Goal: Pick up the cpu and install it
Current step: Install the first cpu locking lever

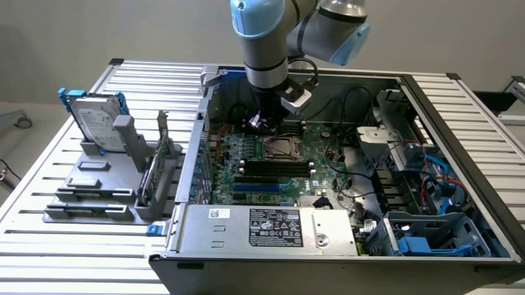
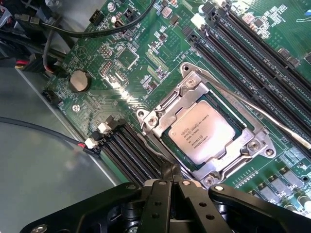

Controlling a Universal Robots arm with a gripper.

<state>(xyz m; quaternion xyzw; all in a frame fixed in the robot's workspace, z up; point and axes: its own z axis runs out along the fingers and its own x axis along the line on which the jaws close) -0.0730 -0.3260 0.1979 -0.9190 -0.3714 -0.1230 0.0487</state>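
The gripper (image 2: 171, 175) hangs over the motherboard (image 1: 271, 163) inside the open computer case (image 1: 459, 123), with its fingers pressed together and nothing pinched between them. In the wrist view the closed fingertips sit just beside the near edge of the socket frame (image 2: 160, 109), slightly off the chip rather than on it. The cpu (image 2: 203, 132) lies flat inside the socket, silver top plate up with printed text visible, dark green rim showing around it, seated square within the metal frame. The socket's load plate is around the chip, and a thin metal lever (image 2: 262, 114) runs diagonally along one side of the socket. Black memory slots (image 2: 133, 153) run along one side of the socket, and more slots (image 2: 243, 43) lie on the opposite side. A round coin battery (image 2: 79, 80) sits on the board, well apart from the socket. In the exterior view the arm (image 1: 264, 43) comes down from above, and the gripper (image 1: 262, 120) hovers just behind the socket (image 1: 279, 146). On the slatted table (image 1: 49, 246), at the exterior view's left, a silver hard drive (image 1: 92, 123) with blue brackets stands upright in a grey holder (image 1: 98, 190), well apart from the case. The power supply (image 1: 271, 228) with its label fills the case's near edge.
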